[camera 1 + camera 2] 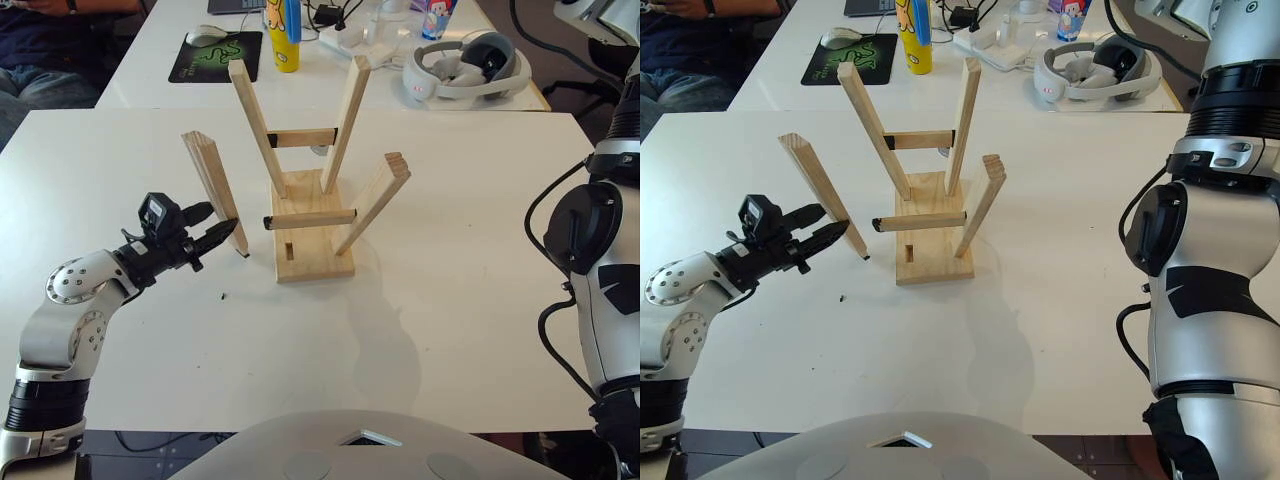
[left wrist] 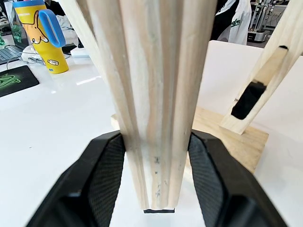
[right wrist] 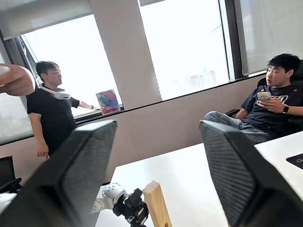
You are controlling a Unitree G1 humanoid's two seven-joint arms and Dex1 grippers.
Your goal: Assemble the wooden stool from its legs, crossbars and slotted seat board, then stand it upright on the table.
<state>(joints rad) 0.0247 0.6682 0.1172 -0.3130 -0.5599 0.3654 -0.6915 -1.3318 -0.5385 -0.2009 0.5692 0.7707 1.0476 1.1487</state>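
Left wrist view brings my left gripper (image 2: 158, 189) close: its two black fingers (image 2: 106, 179) are pinching a loose leg (image 2: 156, 71) near its dark-tipped lower end, one pad on each side. From my head, that leg slants up and away from the gripper, with its tip low over the white table (image 1: 450, 330). I cannot tell whether the tip touches. It stands just left of the seat board (image 1: 312, 264), apart from it.

The seat board lies flat on the table and holds three legs in its slots, all pointing upward: the far-left leg (image 1: 258, 125), the far-right leg (image 1: 345, 125) and the near-right leg (image 1: 375, 200). The upper crossbar (image 1: 300, 138) joins the two far legs. The lower crossbar (image 1: 310, 218) runs leftward from the near-right leg, and its other end is free. An open slot (image 1: 288, 247) shows dark in the board's near-left part.

My right gripper (image 3: 158, 161) is raised high, fingers spread wide with nothing between them.

On the desk behind stands a yellow cup (image 1: 284, 35); its contents are hidden.
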